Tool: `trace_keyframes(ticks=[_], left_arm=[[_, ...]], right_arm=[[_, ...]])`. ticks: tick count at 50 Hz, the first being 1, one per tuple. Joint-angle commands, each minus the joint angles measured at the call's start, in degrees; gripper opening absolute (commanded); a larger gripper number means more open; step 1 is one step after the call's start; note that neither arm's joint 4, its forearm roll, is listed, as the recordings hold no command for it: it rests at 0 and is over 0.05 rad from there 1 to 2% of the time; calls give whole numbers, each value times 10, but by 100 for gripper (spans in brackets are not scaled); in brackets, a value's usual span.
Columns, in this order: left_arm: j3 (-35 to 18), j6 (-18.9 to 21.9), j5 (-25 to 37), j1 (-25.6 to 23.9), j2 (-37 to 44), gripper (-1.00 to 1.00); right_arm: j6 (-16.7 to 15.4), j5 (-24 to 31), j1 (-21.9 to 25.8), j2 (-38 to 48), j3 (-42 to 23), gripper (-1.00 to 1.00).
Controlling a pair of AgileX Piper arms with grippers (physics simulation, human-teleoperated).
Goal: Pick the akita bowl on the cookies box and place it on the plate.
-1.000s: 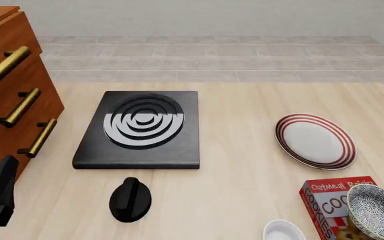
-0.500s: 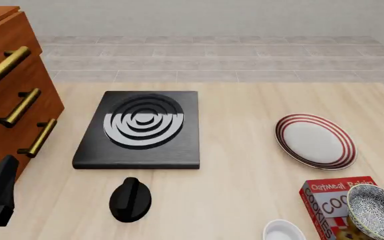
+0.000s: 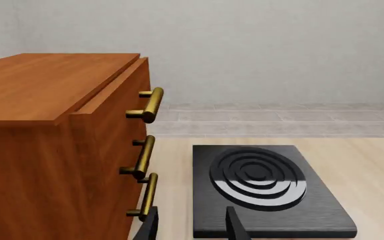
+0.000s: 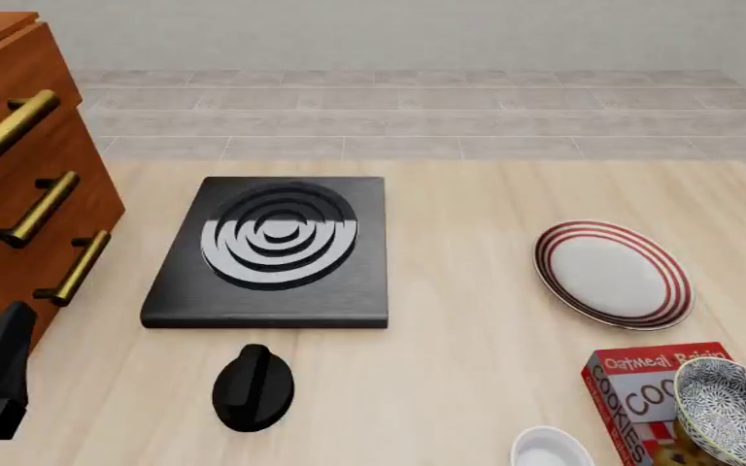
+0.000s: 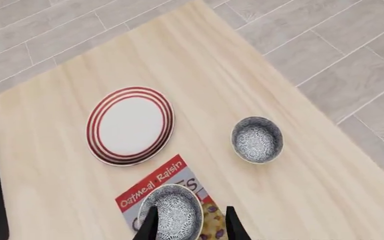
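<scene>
The akita bowl (image 5: 171,212) sits on the cookies box (image 5: 153,185) at the tabletop's near right, the plate (image 5: 130,125) empty beyond. The right end effector (image 5: 189,225) hovers above, fingers apart; descending onto the rim seems next.

Bare table (image 5: 58,195) beside plate (image 5: 130,125)

Akita bowl (image 5: 172,212): small, round, white with dense blue-grey speckling, sitting upright and empty on the near end of the cookies box, partly covering the carton's picture.
Cookies box (image 5: 153,187): flat red carton lying face up on the worktop, white "Oatmeal Raisin" lettering showing, its far corner pointing close to the plate.
Plate (image 5: 130,124): round, white, red rings circling the rim, resting flat and bare just beyond the box.
</scene>
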Motion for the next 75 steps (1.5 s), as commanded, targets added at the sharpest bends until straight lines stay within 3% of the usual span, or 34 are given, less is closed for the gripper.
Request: trace_keyframes(ticks=[1, 24, 75], left_arm=[[0, 0, 0, 0, 0, 100], [0, 0, 0, 0, 0, 100], [0, 0, 0, 0, 0, 100]], right_arm=[[2, -19, -16, -1, 32, 100], [-4, -56, -33, 9, 73, 100], [19, -107, -14, 3, 171, 100]])
